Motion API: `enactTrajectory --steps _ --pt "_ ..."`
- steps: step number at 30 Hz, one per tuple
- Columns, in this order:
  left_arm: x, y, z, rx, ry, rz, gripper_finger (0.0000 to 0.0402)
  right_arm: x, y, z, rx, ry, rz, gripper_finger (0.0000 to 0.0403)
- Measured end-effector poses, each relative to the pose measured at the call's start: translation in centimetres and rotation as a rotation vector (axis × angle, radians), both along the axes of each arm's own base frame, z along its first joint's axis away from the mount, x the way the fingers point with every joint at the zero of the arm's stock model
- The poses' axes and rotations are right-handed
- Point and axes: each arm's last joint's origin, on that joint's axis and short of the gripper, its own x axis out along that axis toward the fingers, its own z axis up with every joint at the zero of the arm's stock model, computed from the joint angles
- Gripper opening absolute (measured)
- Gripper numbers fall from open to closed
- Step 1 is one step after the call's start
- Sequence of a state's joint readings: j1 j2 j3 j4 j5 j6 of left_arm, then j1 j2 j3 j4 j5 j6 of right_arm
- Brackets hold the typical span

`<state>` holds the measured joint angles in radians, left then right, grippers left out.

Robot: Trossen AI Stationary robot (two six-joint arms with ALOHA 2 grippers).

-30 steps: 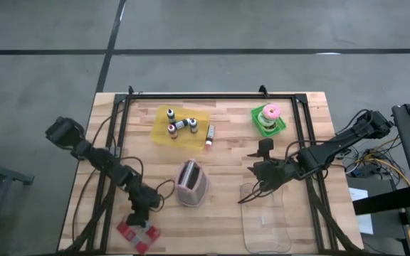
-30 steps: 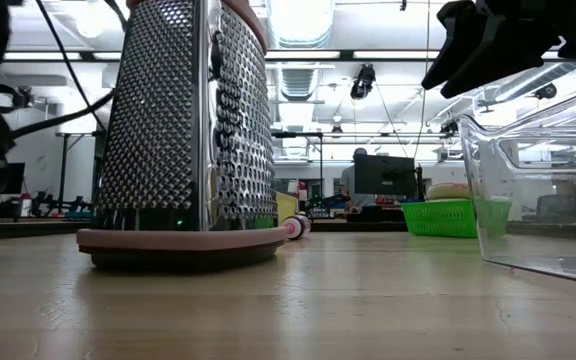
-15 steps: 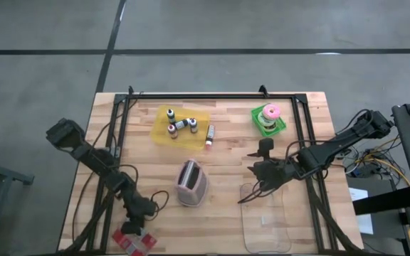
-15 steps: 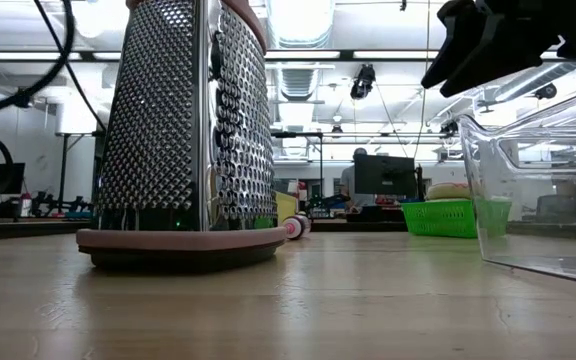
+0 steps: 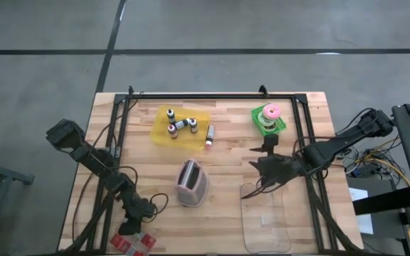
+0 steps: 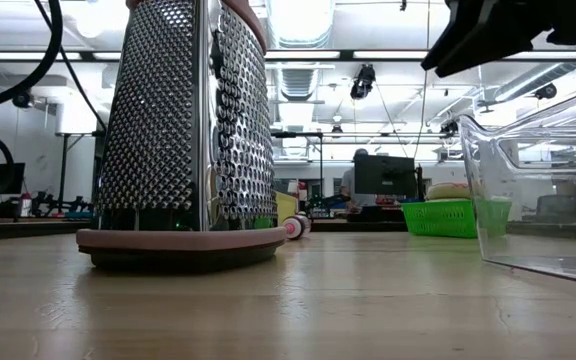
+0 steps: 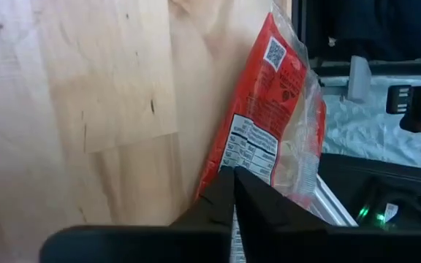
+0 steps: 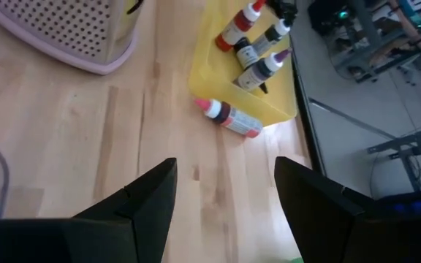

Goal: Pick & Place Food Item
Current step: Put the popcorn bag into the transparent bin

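The high view looks straight down on the whole tabletop (image 5: 226, 153). The low view sits at surface level, close to the grater (image 6: 183, 130), also seen from above. Each wrist view looks down at an angle, the left near the wood, the right well above it.

Red food packet (image 7: 272, 139) with white label lies flat at the table's near-left edge; partly overhanging
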<state>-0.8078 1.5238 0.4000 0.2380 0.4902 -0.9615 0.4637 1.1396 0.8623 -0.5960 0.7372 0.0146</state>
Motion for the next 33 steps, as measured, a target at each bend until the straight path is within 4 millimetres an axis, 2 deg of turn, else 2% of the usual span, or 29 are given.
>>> enactTrajectory --steps 10,15,27,33 --pt "0.8 1.4 -0.2 0.063 0.032 0.092 0.0002 -0.2 -0.2 0.3 -0.032 -0.014 -0.007 0.0226" --pt "0.9 2.6 0.4 0.15 -0.042 0.181 0.0001 -0.2 -0.2 0.3 -0.028 -0.018 -0.013 0.0226" --pt "0.4 4.1 6.5 0.478 -0.111 0.291 0.0 -0.1 -0.2 0.4 -0.023 -0.03 -0.013 0.0226" --pt "0.1 4.9 8.3 0.568 -0.11 0.363 0.0 0.0 -0.1 0.4 -0.022 -0.036 -0.011 0.0226"
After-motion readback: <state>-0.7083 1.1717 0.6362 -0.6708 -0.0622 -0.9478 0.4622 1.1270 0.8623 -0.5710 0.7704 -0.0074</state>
